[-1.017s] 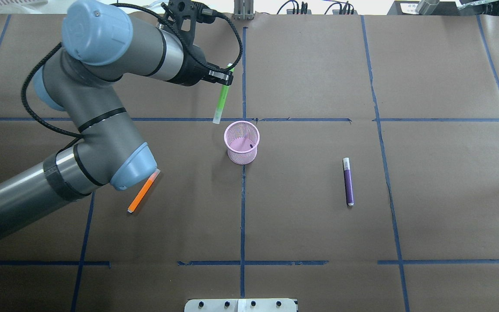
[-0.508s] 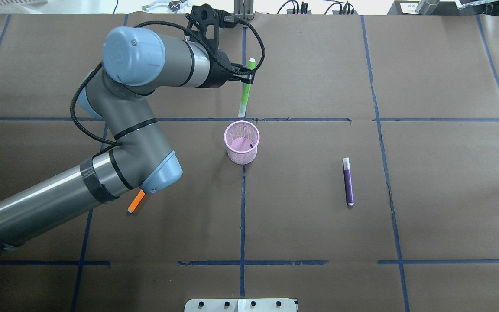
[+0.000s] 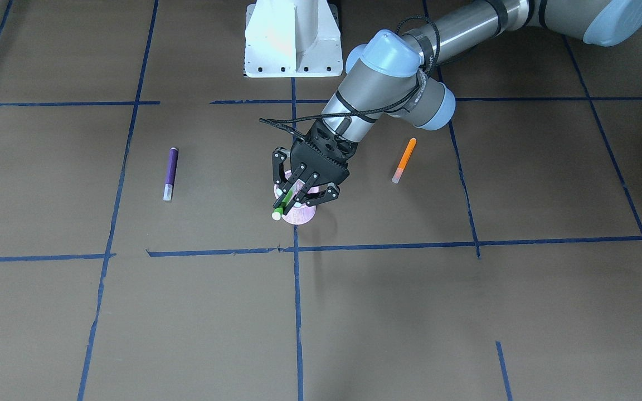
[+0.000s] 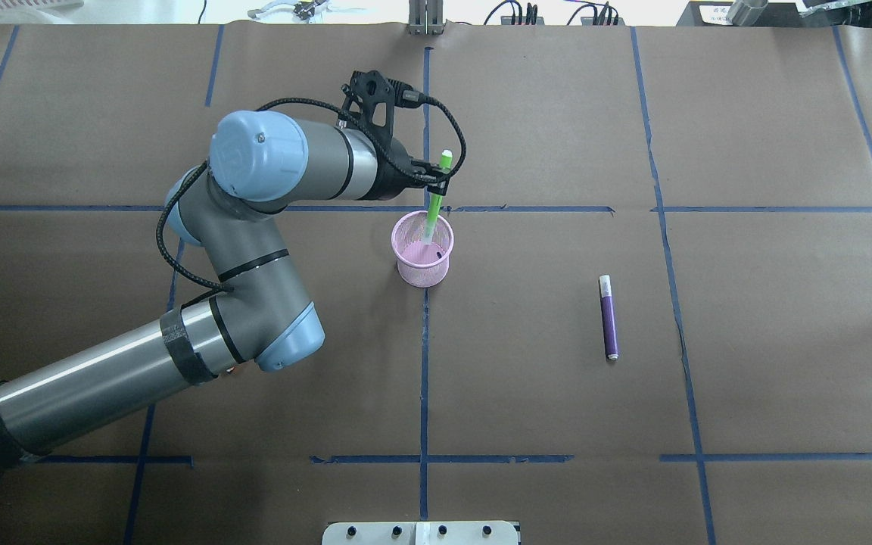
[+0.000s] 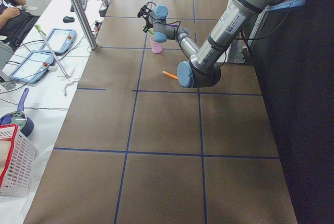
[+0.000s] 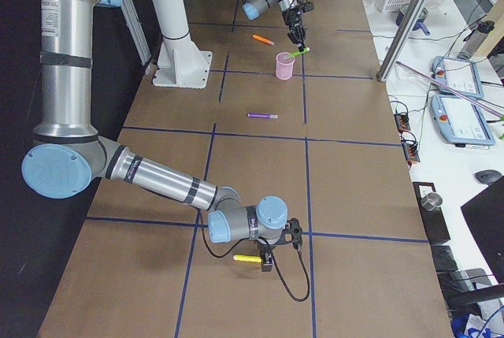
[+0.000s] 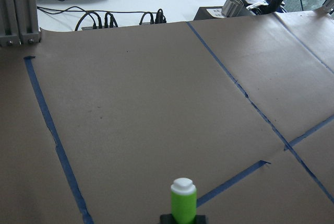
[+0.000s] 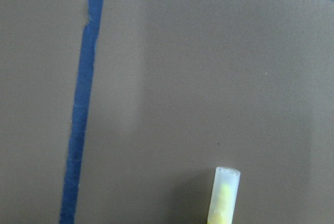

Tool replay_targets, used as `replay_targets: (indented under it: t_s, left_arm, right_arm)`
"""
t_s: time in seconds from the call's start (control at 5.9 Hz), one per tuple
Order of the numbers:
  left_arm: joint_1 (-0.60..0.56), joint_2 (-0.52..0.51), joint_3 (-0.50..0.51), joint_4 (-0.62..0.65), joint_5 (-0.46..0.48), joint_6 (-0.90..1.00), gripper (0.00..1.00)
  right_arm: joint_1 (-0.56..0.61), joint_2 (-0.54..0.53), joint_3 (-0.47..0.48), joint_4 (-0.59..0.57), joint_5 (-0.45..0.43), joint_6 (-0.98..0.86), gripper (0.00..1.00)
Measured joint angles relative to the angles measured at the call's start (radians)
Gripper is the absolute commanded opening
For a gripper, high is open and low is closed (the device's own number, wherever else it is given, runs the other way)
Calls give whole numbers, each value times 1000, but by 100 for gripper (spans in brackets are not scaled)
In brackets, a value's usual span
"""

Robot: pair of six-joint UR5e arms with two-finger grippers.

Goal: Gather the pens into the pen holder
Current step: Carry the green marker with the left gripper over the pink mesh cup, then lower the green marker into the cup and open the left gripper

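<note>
Clamping left gripper (image 4: 438, 182): is pinching green pen (image 4: 431, 221), tip dipping inside pen holder (image 4: 415, 274), 12 o'clock side.
Right gripper (image 6: 268, 261): cannot tell how open it is.

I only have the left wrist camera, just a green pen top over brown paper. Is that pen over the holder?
Observer: Overhead, the lower end of the green pen lines up with the opening of the holder. I can't tell whether it's inside.
Operator: Which pens are on the table?
Observer: An orange pen and a purple pen lie flat, one on either side of the holder.
Operator: And the right arm?
Observer: The right gripper is low beside a yellow pen, far from the holder.
</note>
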Motion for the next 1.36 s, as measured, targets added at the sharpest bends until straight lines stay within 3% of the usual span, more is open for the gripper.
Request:
replay_targets:
  t_s: [0.34, 0.51, 0.68, 1.36]
  left_arm:
    - [14, 21, 1, -4, -1, 0, 0]
    - [16, 22, 1, -4, -1, 0, 15]
    - [17, 22, 1, -4, -1, 1, 99]
    - [18, 21, -1, -1, 0, -12, 100]
  right_arm:
    - [0, 0, -5, 0, -1, 1, 100]
    - [-1, -1, -6, 0, -1, 1, 100]
    - [-1, -1, -7, 0, -1, 1, 100]
    - [-1, 0, -7, 0, -1, 1, 100]
